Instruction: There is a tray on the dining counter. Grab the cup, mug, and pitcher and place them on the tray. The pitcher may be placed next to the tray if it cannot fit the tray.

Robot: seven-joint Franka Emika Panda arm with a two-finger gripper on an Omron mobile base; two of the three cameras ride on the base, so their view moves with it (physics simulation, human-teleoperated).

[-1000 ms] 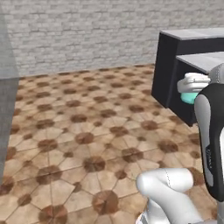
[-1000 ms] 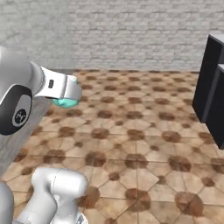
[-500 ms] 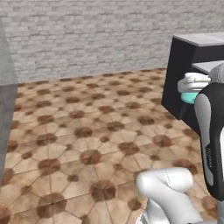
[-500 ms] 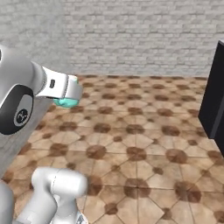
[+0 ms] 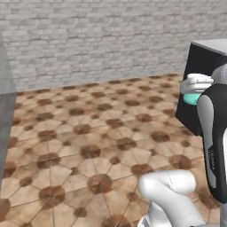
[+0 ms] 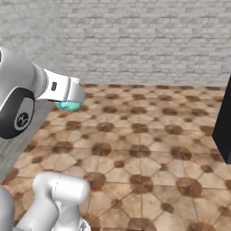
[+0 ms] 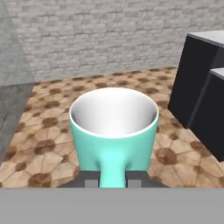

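Note:
My gripper (image 7: 113,178) is shut on the mug (image 7: 113,127), a small teal mug with a white inside. It is held upright by its handle, with a dark finger on each side of the handle. In the left base view the mug (image 5: 191,98) hangs under the white hand (image 5: 197,82) at the right edge. From the right base view the mug (image 6: 68,106) sits at the end of the arm on the left. The dark charcoal end of the dining counter (image 7: 192,83) stands to the right, apart from the mug. The tray, cup and pitcher are out of view.
A brown patterned tile floor (image 5: 97,146) spreads ahead as open room. A white brick wall (image 5: 102,40) closes the back. A grey panel (image 5: 5,115) stands at the left edge. The counter's dark base (image 5: 197,66) rises on the right, and its edge (image 6: 224,131) also flanks the right.
The whole picture has shifted, so the base has moved: the dark counter has slid toward the right edge in both base views. The mug stays in the shut gripper.

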